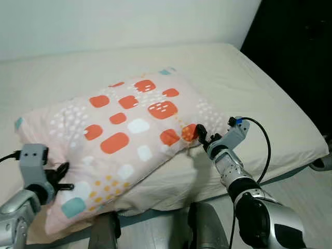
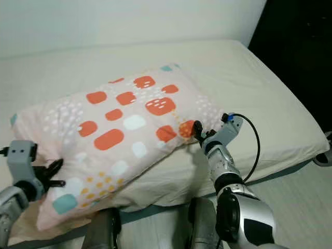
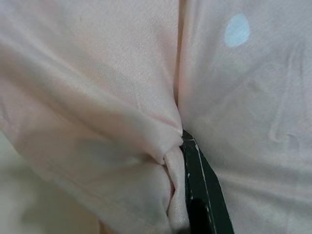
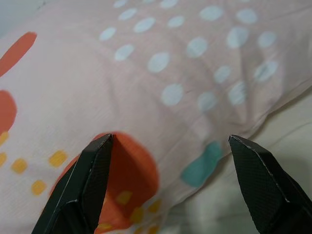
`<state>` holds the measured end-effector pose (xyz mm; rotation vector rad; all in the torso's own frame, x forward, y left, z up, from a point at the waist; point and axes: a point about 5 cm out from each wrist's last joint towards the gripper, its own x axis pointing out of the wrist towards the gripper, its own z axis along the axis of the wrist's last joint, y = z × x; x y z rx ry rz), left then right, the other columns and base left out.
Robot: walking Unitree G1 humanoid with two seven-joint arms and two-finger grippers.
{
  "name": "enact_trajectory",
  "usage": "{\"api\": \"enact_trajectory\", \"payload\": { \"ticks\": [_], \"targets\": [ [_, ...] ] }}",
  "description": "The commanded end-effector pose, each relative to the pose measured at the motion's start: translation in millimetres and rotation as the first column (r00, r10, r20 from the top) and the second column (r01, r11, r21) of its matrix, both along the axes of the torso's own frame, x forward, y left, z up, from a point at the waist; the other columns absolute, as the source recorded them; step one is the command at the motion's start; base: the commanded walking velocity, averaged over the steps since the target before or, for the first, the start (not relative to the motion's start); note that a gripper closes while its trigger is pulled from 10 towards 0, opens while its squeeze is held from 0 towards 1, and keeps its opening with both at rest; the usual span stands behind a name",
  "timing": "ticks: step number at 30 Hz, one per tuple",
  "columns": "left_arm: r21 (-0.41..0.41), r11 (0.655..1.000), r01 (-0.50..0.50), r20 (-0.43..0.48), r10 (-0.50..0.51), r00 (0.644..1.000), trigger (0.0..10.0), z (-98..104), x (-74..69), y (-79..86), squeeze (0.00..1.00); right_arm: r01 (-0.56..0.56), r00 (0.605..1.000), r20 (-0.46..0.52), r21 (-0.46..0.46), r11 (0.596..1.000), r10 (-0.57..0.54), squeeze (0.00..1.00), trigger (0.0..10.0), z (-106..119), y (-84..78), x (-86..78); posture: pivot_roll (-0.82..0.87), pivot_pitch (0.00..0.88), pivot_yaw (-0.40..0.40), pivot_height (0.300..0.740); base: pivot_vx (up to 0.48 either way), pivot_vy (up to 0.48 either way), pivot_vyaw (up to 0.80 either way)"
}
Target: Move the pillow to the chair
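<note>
The pillow [image 1: 124,129] on the bed [image 1: 270,104] is seemingly pinched by the left gripper [image 1: 58,179]; the right gripper [image 4: 170,161] jaws are spread at its edge.

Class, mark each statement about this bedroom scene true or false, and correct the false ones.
1. The pillow lies on the bed. True.
2. The right end effector is shut on the pillow. False: its fingers are spread open at the pillow's edge.
3. The left end effector pinches a fold of the pillow's fabric. True.
4. The pillow is plain white. False: it is pale pink with orange, white and teal patches.
5. The pillow already rests on a chair. False: it is on the bed.
</note>
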<state>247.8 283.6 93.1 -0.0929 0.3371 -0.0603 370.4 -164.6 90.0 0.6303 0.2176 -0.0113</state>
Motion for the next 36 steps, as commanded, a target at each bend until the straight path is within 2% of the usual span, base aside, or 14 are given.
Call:
{"api": "enact_trajectory", "payload": {
  "ticks": [1,14,22,24,31,36],
  "targets": [
    [-0.034,0.999,0.015,-0.066,-0.018,0.998,10.0,-14,-6.1,-7.8,0.0,-0.008,1.0,0.012,-0.004,1.0,0.008,0.0,10.0,2,1.5,1.1,0.11,0.206,-0.084,0.543,0.0,0.0,0.0],
    [-0.006,1.0,0.001,-0.089,-0.001,0.996,10.0,-15,-9.8,-2.2,0.0,0.02,0.997,0.072,0.026,0.999,-0.022,0.0,10.0,11,-9.6,4.4,0.12,0.204,-0.088,0.533,0.0,0.0,0.0],
    [0.017,1.0,-0.014,-0.085,0.016,0.996,10.0,-11,-11.1,2.7,0.0,0.082,0.993,0.079,0.018,0.996,-0.083,0.0,10.0,17,-25.1,6.3,0.14,0.205,-0.087,0.533,0.0,0.0,0.0],
    [0.027,0.999,-0.018,-0.082,0.02,0.996,10.0,-9,-11.3,4.2,0.0,0.099,0.991,0.083,0.049,0.994,-0.102,0.0,10.0,20,-28.4,7.3,0.15,0.207,-0.085,0.533,0.0,0.0,0.0],
    [0.06,0.998,-0.014,-0.082,0.019,0.996,10.0,-4,-11.6,7.3,0.0,0.098,0.991,0.086,0.059,0.993,-0.103,0.0,10.0,24,-27.6,9.8,0.19,0.225,-0.085,0.533,0.0,0.0,0.0],
    [0.104,0.995,-0.006,-0.079,0.015,0.997,10.0,10,-14.1,14.6,0.0,0.08,0.992,0.092,0.102,0.992,-0.089,0.0,10.0,28,-17.0,13.7,0.25,0.256,-0.062,0.533,0.0,0.0,0.0]
  ]
}}
